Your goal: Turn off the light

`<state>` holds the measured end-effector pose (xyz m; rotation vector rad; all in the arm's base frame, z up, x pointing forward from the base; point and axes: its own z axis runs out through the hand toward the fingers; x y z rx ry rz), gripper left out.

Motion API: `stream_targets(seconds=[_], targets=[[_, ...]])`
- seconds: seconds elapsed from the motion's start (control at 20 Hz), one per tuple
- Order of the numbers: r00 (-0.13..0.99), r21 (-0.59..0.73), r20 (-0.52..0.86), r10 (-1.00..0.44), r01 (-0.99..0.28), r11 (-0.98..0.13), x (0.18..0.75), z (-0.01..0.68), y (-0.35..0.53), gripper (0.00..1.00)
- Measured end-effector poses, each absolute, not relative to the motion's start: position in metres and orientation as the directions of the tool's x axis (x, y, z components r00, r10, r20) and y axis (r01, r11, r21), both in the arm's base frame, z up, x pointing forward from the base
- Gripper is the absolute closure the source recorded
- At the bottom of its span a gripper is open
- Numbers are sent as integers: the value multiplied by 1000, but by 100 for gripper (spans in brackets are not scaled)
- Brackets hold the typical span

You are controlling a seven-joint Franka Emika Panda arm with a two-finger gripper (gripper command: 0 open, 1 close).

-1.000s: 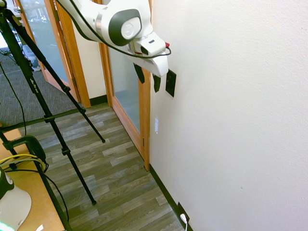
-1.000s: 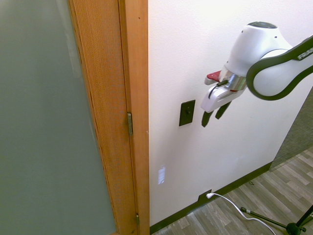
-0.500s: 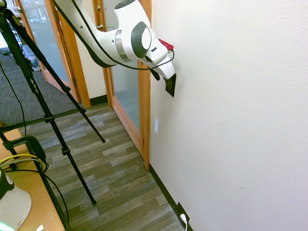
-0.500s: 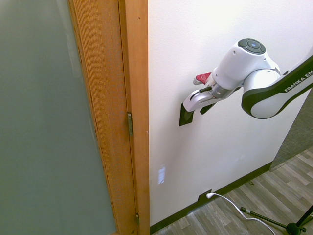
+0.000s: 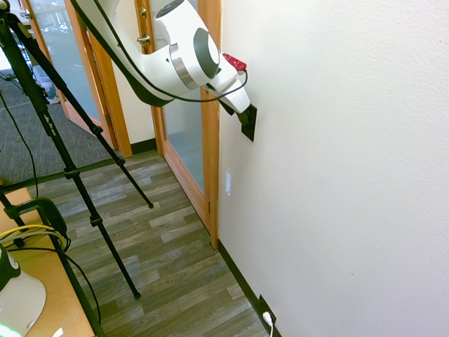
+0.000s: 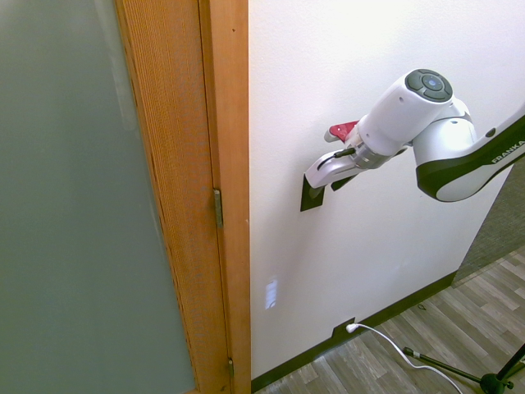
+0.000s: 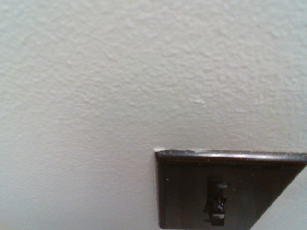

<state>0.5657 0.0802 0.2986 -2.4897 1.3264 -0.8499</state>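
The light's switch is a small black plate (image 5: 250,130) on the white wall, right of the wooden door frame. My gripper (image 5: 243,118) points mostly down, tilted toward the wall, and sits over the plate's upper part, touching it or nearly so. From the other side the white hand (image 6: 317,182) covers the plate's upper part, leaving its lower half showing. In the wrist view the plate (image 7: 192,191) fills the lower right, with its small black toggle (image 7: 216,203) seen close up.
A wooden door frame (image 5: 210,147) with frosted glass stands just left of the switch. Low on the wall sits a black outlet plate (image 6: 344,331) with a white plug and cord. A wooden desk corner (image 5: 52,295) is at the lower left, over plank flooring.
The arm swung in from hanging beside the plate and turned the gripper against the wall over the switch. In the last half second it only shifted slightly upward.
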Motion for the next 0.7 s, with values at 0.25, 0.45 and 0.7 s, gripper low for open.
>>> stream_targets(seconds=[0.25, 0.45, 0.7], targets=[[430, -433, 400, -810, -690, -580, 575, 302, 84, 100], [434, -414, 382, -816, -709, -571, 589, 293, 83, 100], [430, -417, 368, -824, -716, -560, 592, 282, 72, 100]])
